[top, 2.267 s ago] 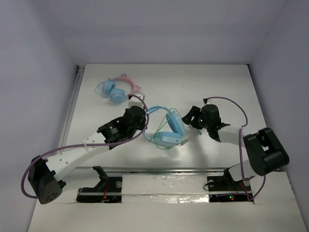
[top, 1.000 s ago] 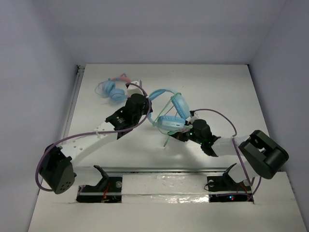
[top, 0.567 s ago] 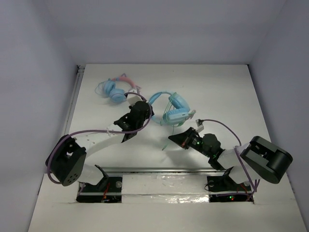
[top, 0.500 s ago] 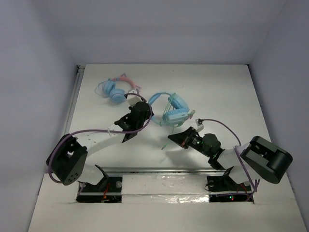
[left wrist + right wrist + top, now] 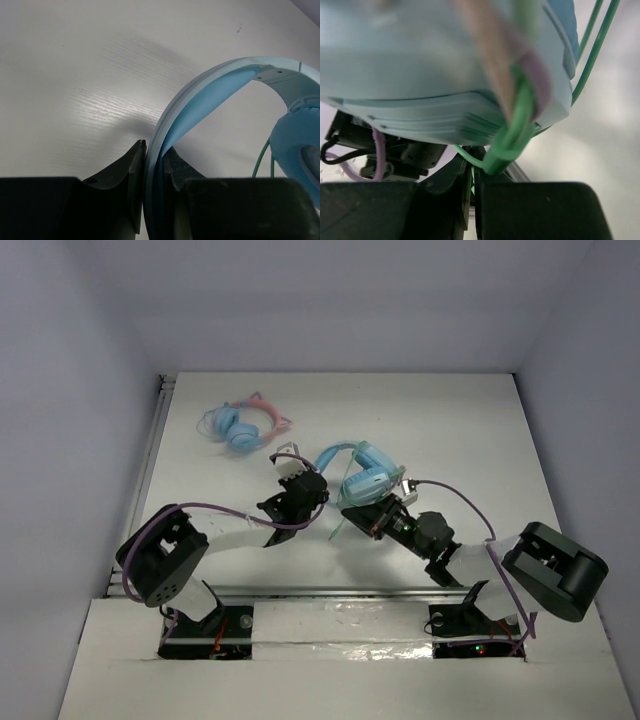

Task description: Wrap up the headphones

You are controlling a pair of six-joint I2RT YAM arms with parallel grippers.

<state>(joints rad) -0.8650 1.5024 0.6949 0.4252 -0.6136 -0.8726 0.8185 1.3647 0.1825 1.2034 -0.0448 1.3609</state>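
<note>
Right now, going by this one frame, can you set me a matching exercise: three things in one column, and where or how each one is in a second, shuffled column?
Things:
1. left fingers
2. right fingers
3. pink cat-ear headphones

States:
A. lying apart from both arms at the far left of the table
B. shut on the thin green cable
C. shut on the light-blue band

Pairs: 1-C, 2-B, 3-A
</note>
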